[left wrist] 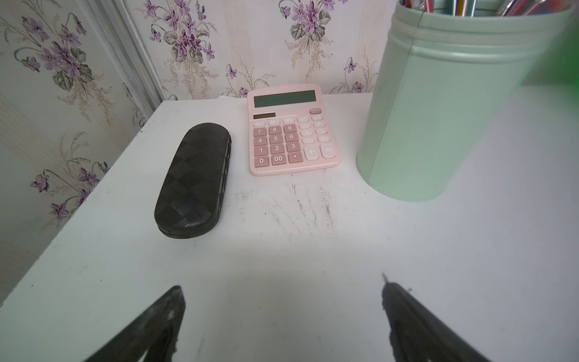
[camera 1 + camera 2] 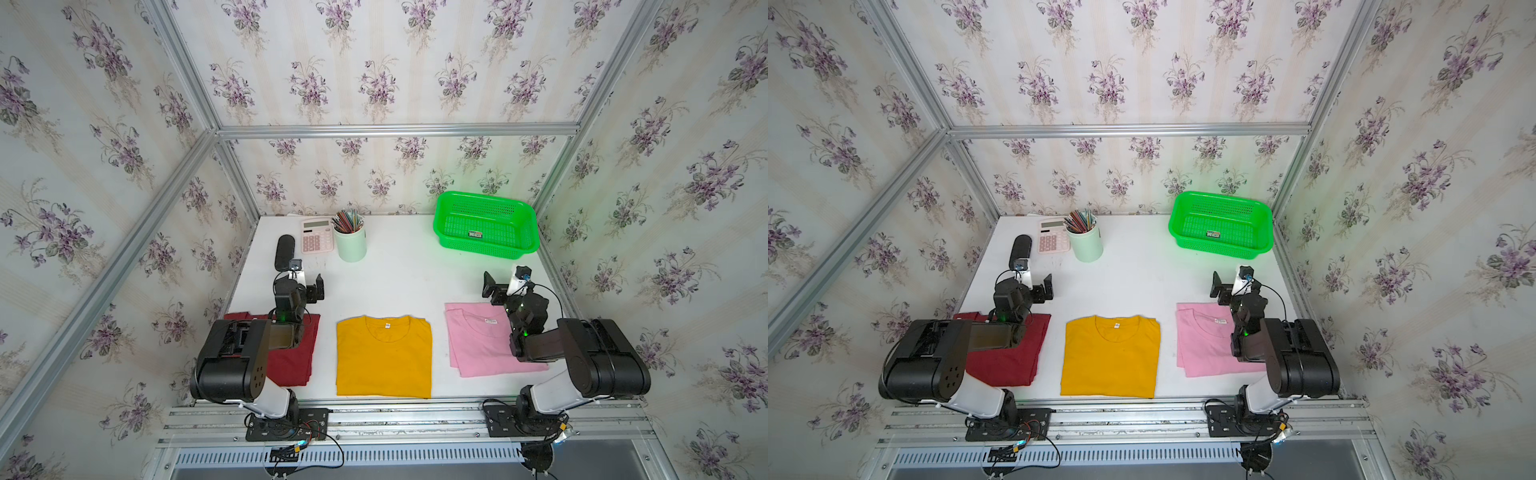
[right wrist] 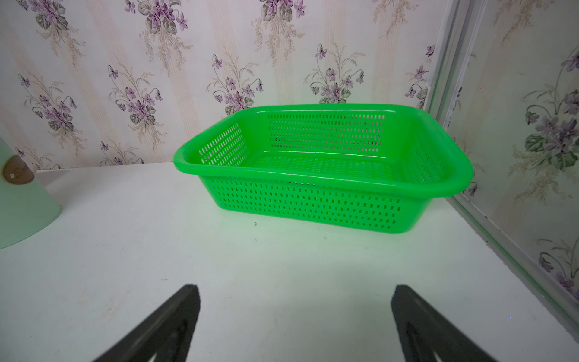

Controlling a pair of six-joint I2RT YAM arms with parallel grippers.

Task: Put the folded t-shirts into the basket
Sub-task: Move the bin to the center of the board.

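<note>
Three folded t-shirts lie in a row near the table's front edge in both top views: dark red (image 2: pixel 291 357) (image 2: pixel 1013 357) at left, mustard yellow (image 2: pixel 384 357) (image 2: pixel 1111 357) in the middle, light pink (image 2: pixel 478 340) (image 2: pixel 1202 345) at right. The bright green basket (image 2: pixel 490 246) (image 2: pixel 1223 246) (image 3: pixel 313 203) stands empty at the back right. My left gripper (image 2: pixel 305 286) (image 1: pixel 283 288) hangs open just beyond the red shirt's far edge, over bare table. Beyond the pink shirt, my right gripper (image 2: pixel 500 286) (image 3: pixel 297 288) is open and faces the basket. Neither holds anything.
At the back left stand a pale green pencil cup (image 2: pixel 350 245) (image 1: pixel 438 109), a pink calculator (image 2: pixel 317 235) (image 1: pixel 291 131) and a black glasses case (image 2: pixel 284 251) (image 1: pixel 194 178). Wallpapered walls with aluminium posts close in the table's back and sides. Both arms' forearms overhang the outer shirts.
</note>
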